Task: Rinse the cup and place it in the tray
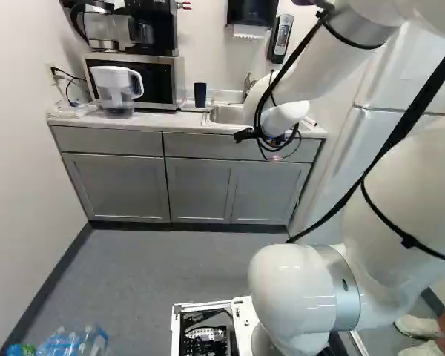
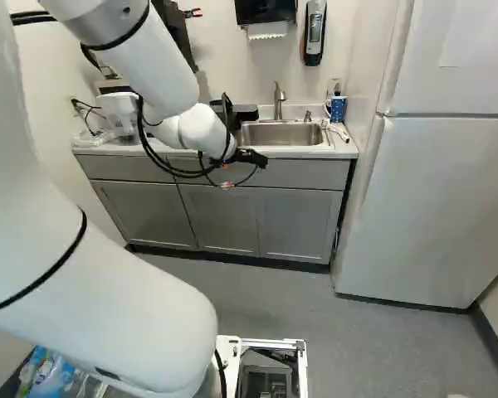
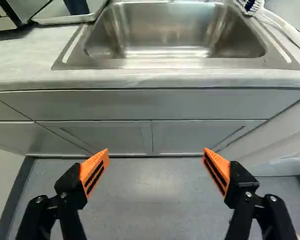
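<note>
Claw [image 3: 156, 152] spread and empty, facing sink [image 3: 162, 63]; dark blue cup [image 3: 76, 6] in tray [image 3: 65, 20]
Cup likely light, stiff, slick when wet; best pinched across mid-wall, below rim

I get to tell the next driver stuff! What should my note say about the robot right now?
Gripper: open, nothing in it, in front of the counter, with the sink ahead.
Cups: a dark blue cup stands in the tray beside the sink. A patterned blue cup is on the sink's other side. I can't tell which one is meant.
Done: nothing for sure. The dark cup is in the tray, but whether it's rinsed doesn't show.
Left: if it isn't rinsed, probably grab it, rinse it under the faucet, then put it back in the tray.
</note>
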